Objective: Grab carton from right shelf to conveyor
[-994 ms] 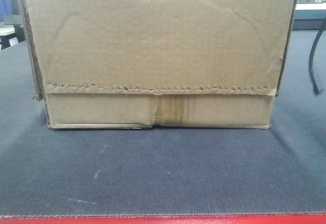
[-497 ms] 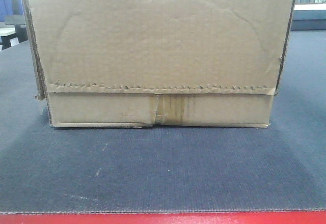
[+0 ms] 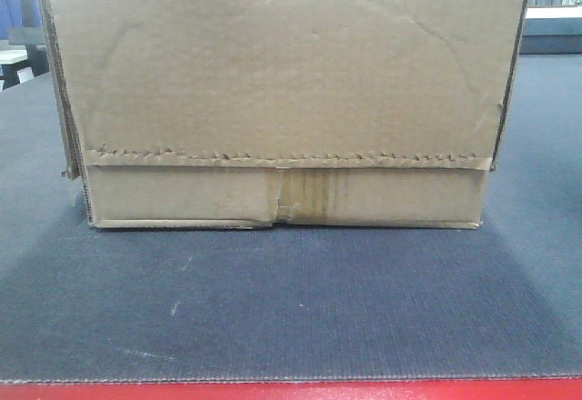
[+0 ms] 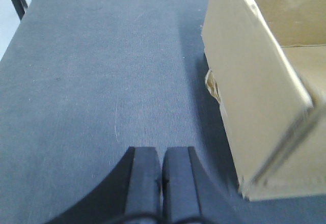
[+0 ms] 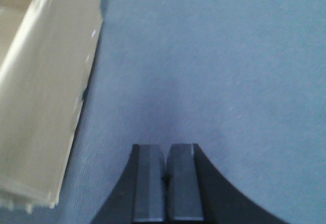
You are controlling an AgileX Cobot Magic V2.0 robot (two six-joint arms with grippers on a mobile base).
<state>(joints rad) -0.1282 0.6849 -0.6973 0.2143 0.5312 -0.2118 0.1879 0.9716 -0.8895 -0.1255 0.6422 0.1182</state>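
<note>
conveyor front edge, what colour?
Red: a thin strip along the conveyor belt's front edge, clearest in the exterior front-facing view.

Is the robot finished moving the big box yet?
Nearly. The big brown cardboard carton already sits on the dark grey textured conveyor belt. The left gripper and right gripper are shut, empty, beside it. Only backing away seems left.

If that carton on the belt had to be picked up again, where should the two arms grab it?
Probably by its two end walls, squeezed between both arms. The carton is wider than either closed gripper could span, and it sits flat on the conveyor. The left gripper and right gripper each hang beside an end wall, so each presses inward from its own side.
</note>
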